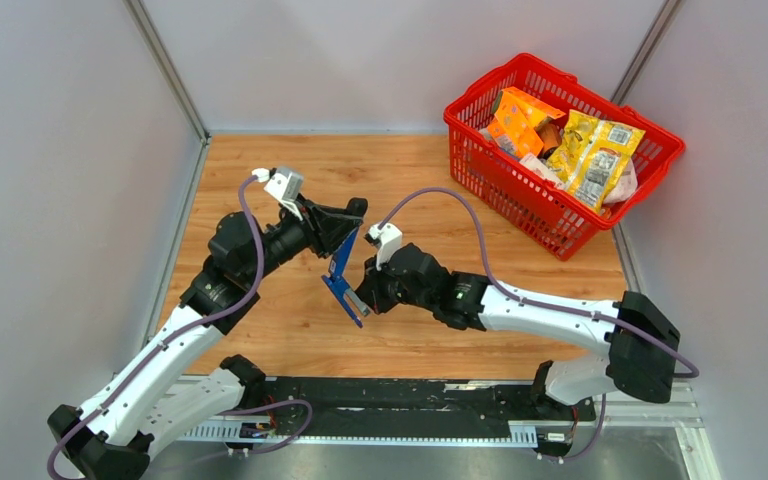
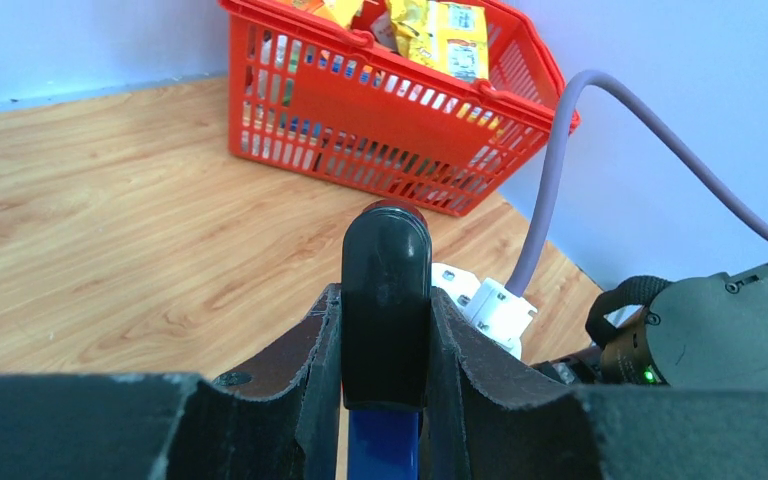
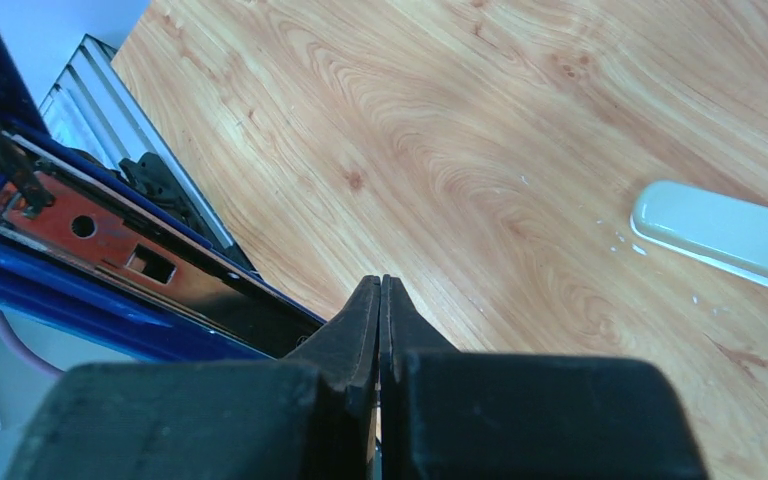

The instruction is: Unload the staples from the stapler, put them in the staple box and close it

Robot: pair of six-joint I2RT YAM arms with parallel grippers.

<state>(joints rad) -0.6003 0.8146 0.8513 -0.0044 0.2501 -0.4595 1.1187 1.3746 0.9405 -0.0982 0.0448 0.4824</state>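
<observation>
The stapler (image 1: 344, 274) is blue with a black end and hangs tilted above the wooden table. My left gripper (image 1: 346, 226) is shut on its upper black end (image 2: 385, 290), one finger on each side. In the right wrist view the stapler (image 3: 110, 255) is swung open, showing its metal channel with holes. My right gripper (image 1: 364, 297) is at the stapler's lower end with its jaws pressed together (image 3: 380, 285) and nothing visible between them. I see no staples in any view.
A red basket (image 1: 520, 205) full of snack packs stands at the back right, and it also shows in the left wrist view (image 2: 360, 110). A pale rounded bar (image 3: 720, 228) shows over the wood. The metal rail (image 1: 410, 395) runs along the near edge.
</observation>
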